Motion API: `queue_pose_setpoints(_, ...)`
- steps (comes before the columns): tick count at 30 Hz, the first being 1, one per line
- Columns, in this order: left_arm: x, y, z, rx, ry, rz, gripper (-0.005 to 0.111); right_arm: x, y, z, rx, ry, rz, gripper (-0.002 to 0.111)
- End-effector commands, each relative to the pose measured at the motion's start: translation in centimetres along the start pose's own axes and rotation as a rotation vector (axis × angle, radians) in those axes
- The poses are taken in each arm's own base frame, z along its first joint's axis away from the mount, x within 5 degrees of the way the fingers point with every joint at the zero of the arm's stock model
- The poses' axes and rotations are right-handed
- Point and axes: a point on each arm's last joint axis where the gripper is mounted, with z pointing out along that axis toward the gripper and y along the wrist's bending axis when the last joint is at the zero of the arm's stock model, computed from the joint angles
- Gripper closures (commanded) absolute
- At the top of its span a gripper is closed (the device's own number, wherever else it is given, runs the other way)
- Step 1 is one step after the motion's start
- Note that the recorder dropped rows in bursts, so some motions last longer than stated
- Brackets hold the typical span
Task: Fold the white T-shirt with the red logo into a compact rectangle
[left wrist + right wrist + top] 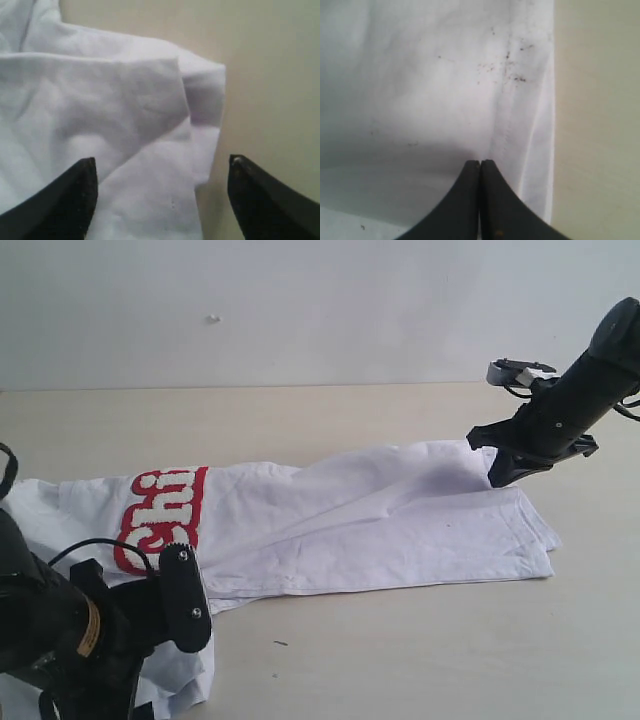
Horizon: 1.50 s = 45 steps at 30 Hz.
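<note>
The white T-shirt [380, 520] lies on the table as a long band folded lengthwise, running left to right. Its red logo [160, 515] shows near the left end, partly folded under. My left gripper [162, 162] hangs open at the near left over a folded corner of the shirt [115, 115], one finger [185, 595] showing in the exterior view, with nothing between the jaws. My right gripper [480, 162] is shut, its tips resting on the cloth [420, 75] beside the hem seam [505, 115] at the shirt's far right corner [497, 478]; no cloth shows between its fingers.
Tan tabletop [400, 660] surrounds the shirt, with a pale wall [320, 310] behind. Small dark specks [510, 70] mark the cloth near the hem. The right arm [580, 390] reaches in from the upper right.
</note>
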Motion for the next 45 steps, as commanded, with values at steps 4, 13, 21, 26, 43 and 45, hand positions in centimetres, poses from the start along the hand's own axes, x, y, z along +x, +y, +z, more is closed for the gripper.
queue_pose_setpoints(4, -0.2, -0.7, 1.7, 0.028, 0.04, 0.014, 0.037, -0.2, 0.0, -0.6, 0.004, -0.028, -0.003, 0.108)
queue_pose_setpoints(13, 0.3, -0.6, 2.7, 0.018, 0.108, 0.103, 0.076, -0.2, 0.0, -0.6, 0.004, -0.028, -0.003, 0.108)
queue_pose_setpoints(21, -0.2, 0.5, 0.2, 0.009, 0.2, 0.239, 0.106, -0.2, 0.0, -0.6, 0.003, -0.025, -0.003, 0.108)
queue_pose_setpoints(26, -1.7, 2.6, -2.5, -0.134, 0.163, 0.355, 0.107, -0.2, 0.0, -0.6, 0.001, -0.026, -0.001, 0.108)
queue_pose_setpoints(43, -4.3, 11.3, 0.5, -0.509, -0.038, 0.924, 0.071, -0.4, -0.1, -0.6, 0.012, -0.057, -0.009, 0.108)
queue_pose_setpoints(45, -5.0, 11.9, 0.8, -0.536, -0.028, 1.001, 0.053, -0.5, -0.1, -0.6, 0.015, -0.063, -0.011, 0.108)
